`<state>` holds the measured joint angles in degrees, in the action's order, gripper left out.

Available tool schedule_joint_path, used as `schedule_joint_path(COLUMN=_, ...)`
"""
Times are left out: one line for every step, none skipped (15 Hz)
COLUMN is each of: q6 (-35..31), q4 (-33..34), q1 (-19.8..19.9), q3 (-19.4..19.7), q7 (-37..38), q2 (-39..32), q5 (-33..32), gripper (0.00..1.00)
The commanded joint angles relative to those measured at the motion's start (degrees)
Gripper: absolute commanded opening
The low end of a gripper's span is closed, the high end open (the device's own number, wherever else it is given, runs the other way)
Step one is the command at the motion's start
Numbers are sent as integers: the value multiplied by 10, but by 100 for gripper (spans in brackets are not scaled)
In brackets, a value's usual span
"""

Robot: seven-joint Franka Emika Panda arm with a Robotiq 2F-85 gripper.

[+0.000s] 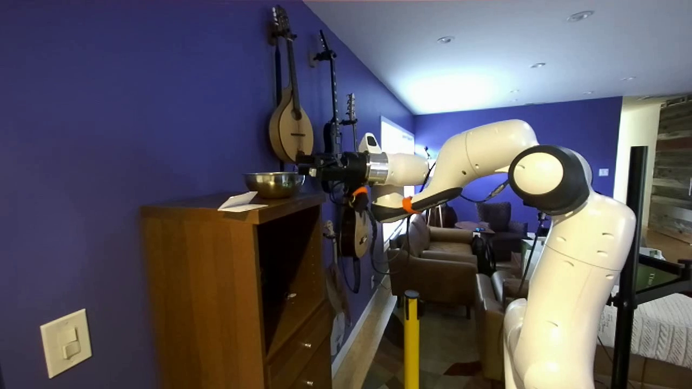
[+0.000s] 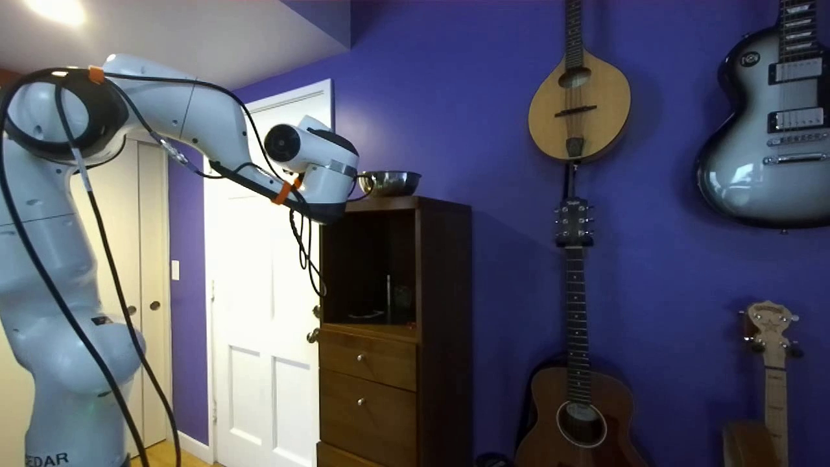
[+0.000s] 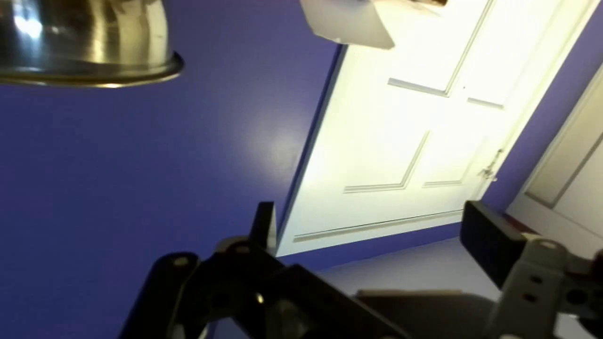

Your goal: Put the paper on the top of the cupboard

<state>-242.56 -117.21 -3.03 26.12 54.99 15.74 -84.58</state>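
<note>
A folded white paper (image 1: 240, 202) rests on top of the wooden cupboard (image 1: 203, 292), near its front edge and corner. One flap of it stands up. The paper also shows at the top edge of the wrist view (image 3: 348, 23), which stands upside down. The cupboard also shows in an exterior view (image 2: 444, 324), where the paper does not show. My gripper (image 1: 307, 165) is above the cupboard top, beside the metal bowl and apart from the paper. In the wrist view my gripper (image 3: 377, 223) is open with nothing between its fingers. An exterior view has it hidden behind the arm.
A metal bowl (image 1: 274, 185) stands on the cupboard top near the paper; it also shows in the wrist view (image 3: 89, 42). A purple wall (image 1: 135, 108) is behind. A mandolin (image 1: 292, 127) and guitars (image 2: 580, 415) hang on it. A yellow post (image 1: 412, 340) stands by the arm.
</note>
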Motion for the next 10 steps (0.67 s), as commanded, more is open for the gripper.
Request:
schedule_joint_path(q6=2, q4=-34, q1=-157, q3=114, q7=-65, q2=60, q5=-89, gripper=100)
schedule_joint_path(q6=3, q4=-44, q1=-200, q3=146, q7=-91, q2=75, q5=-111, gripper=100)
schedule_joint_path(q6=4, q4=-61, q1=-246, q3=180, q7=-120, q2=100, q5=-131, gripper=100)
schedule_joint_path(q6=4, q4=-71, q1=-291, q3=216, q7=-144, q2=121, q5=-153, gripper=100)
schedule_joint_path(q6=4, q4=-79, q1=-336, q3=253, q7=-169, q2=145, q5=-176, gripper=100)
schedule_joint_path(q6=4, q4=-84, q1=-381, q3=289, q7=-190, q2=168, q5=-200, gripper=100)
schedule_joint_path(q6=4, q4=-88, q1=-420, q3=321, q7=-208, q2=194, q5=-221, gripper=100)
schedule_joint_path(q6=4, q4=-90, q1=-458, q3=351, q7=-222, q2=222, q5=-242, gripper=100)
schedule_joint_path(q6=4, q4=-90, q1=-492, q3=378, q7=-231, q2=252, q5=-265, gripper=100)
schedule_joint_path(q6=4, q4=-88, q1=-518, q3=400, q7=-236, q2=276, q5=-275, gripper=100)
